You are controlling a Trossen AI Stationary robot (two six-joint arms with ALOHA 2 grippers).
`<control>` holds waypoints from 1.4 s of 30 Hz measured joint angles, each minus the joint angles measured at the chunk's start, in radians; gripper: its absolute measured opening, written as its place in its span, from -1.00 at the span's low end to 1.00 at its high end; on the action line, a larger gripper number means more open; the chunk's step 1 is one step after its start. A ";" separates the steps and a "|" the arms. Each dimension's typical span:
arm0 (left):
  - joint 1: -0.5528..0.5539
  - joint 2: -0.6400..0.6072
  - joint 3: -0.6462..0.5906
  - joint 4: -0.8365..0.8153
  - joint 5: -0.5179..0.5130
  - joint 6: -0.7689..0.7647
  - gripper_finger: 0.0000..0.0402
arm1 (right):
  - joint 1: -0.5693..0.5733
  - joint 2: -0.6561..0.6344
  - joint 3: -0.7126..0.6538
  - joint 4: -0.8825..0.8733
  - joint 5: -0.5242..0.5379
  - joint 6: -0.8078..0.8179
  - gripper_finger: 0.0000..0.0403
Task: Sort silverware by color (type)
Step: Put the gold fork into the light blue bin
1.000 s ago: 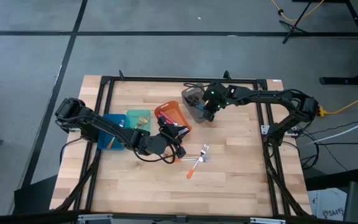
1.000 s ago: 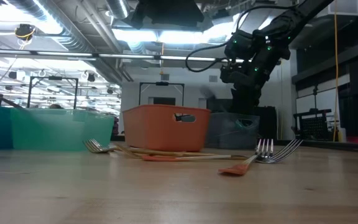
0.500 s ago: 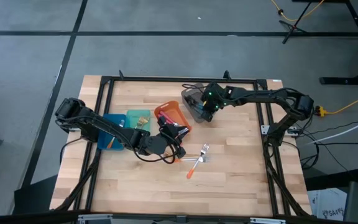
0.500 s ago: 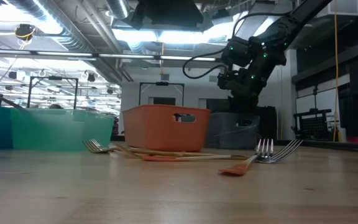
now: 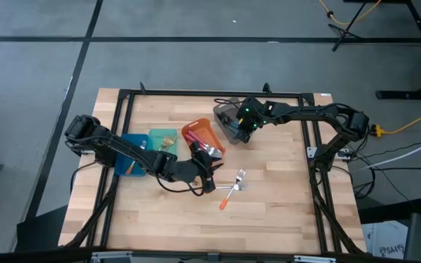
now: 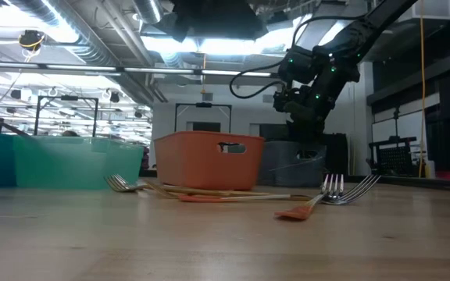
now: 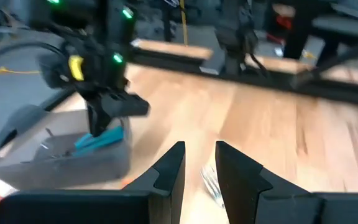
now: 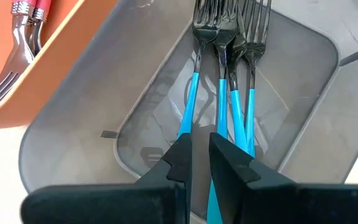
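Four blue-handled forks (image 8: 219,93) lie in the grey bin (image 5: 227,119), heads toward its far end. My right gripper (image 8: 201,158) hangs just above their handle ends, fingers a narrow gap apart; it also shows in the low view (image 6: 307,94). My left gripper (image 7: 200,168) hovers over the table, slightly open and empty, with loose forks (image 7: 211,182) just beyond it. Those forks (image 5: 240,179) and an orange-handled one (image 5: 226,199) lie flat on the table. Red-handled forks (image 8: 27,12) lie in the orange bin (image 5: 202,135).
A teal bin (image 5: 163,139) and a blue bin (image 5: 130,162) stand left of the orange bin. More slim utensils (image 6: 201,192) lie on the table in front of the orange bin. The dark frame rails (image 5: 314,139) run along the table's sides. Bare wood (image 5: 269,219) lies near the front edge.
My right gripper has moved slightly down over the grey bin, with the blue-handled forks lying in it. My left gripper has moved a little toward the table's near edge, toward the loose forks.
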 joint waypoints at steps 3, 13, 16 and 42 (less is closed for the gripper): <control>0.000 0.000 0.000 -0.073 0.049 0.000 -0.59 | 0.000 0.000 0.000 0.000 0.000 0.000 -0.77; 0.000 0.000 0.000 -0.316 0.166 0.000 -0.59 | 0.000 0.000 0.000 0.000 0.000 0.000 -0.77; 0.000 0.000 0.000 -0.392 0.191 0.000 -0.59 | 0.000 0.000 0.000 0.000 0.000 0.000 -0.77; 0.035 0.000 0.000 -0.568 0.347 -0.972 -0.59 | 0.000 -0.001 0.000 -0.001 -0.001 0.004 -0.77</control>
